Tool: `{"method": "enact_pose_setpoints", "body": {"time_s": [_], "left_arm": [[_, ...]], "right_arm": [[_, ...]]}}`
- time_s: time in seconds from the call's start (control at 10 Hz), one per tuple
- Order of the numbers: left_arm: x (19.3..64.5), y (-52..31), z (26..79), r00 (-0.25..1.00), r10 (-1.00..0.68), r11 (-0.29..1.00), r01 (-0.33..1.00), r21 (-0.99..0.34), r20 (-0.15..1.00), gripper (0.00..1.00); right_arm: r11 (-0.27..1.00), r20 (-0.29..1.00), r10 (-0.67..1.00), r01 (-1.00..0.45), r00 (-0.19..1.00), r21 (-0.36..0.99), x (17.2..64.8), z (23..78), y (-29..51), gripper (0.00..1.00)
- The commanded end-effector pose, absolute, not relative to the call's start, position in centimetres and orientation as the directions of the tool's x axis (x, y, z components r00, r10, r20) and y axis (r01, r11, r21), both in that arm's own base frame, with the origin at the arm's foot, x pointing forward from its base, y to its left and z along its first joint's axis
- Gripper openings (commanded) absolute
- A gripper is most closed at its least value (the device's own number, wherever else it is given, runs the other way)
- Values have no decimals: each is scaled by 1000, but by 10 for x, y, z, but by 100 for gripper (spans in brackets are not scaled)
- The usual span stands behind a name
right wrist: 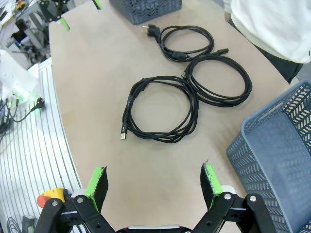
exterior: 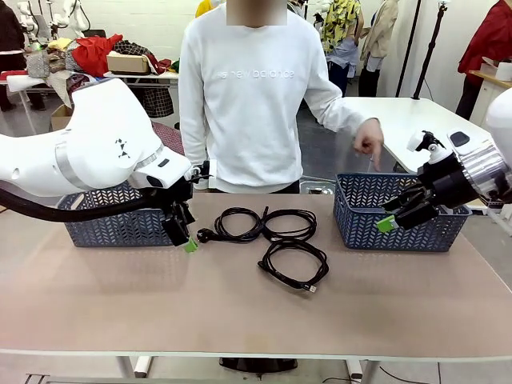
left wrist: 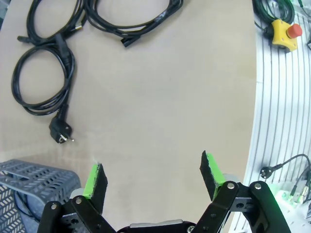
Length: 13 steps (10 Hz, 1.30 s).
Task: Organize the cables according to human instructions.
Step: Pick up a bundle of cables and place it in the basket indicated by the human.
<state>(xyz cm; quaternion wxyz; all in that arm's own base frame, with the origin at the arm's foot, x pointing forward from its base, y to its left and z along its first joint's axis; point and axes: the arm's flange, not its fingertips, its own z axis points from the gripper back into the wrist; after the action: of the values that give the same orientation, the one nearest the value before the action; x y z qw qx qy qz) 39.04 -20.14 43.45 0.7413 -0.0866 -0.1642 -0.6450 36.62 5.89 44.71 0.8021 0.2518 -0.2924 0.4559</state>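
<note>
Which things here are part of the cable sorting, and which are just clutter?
Job: plug-ended cable, middle cable, near cable, left basket, right basket, person's pointing hand.
Lying about: yellow emergency-stop box, loose cords off the table.

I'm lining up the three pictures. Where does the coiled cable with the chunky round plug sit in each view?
Front view: plug-ended cable, left of table centre.
Left wrist view: left edge, plug lowest.
Right wrist view: top centre, plug at left.
Shared landmark: the left basket, nearest that plug in all three.
</note>
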Motion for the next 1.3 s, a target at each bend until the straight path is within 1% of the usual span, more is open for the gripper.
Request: {"method": "enact_pose_setpoints", "body": {"time_s": [0.0,0.9,1.0,1.2], "left_arm": [[391,-200,436,124,-927,160,984,76,355,100],[391,-200,436,124,-927,160,984,76,355,100],[391,-200,436,124,-927,160,984,76,355,100],[391,-200,436,124,-927,160,984,76,355,100]], "right_arm": [[441,722,576,-889,385,122,371,445,59,100],[441,722,576,-889,385,122,371,445,59,100],[458,699,584,-879,413,137,366,447,59,100],[483,642,627,-867,442,124,363,450,85,100]]}}
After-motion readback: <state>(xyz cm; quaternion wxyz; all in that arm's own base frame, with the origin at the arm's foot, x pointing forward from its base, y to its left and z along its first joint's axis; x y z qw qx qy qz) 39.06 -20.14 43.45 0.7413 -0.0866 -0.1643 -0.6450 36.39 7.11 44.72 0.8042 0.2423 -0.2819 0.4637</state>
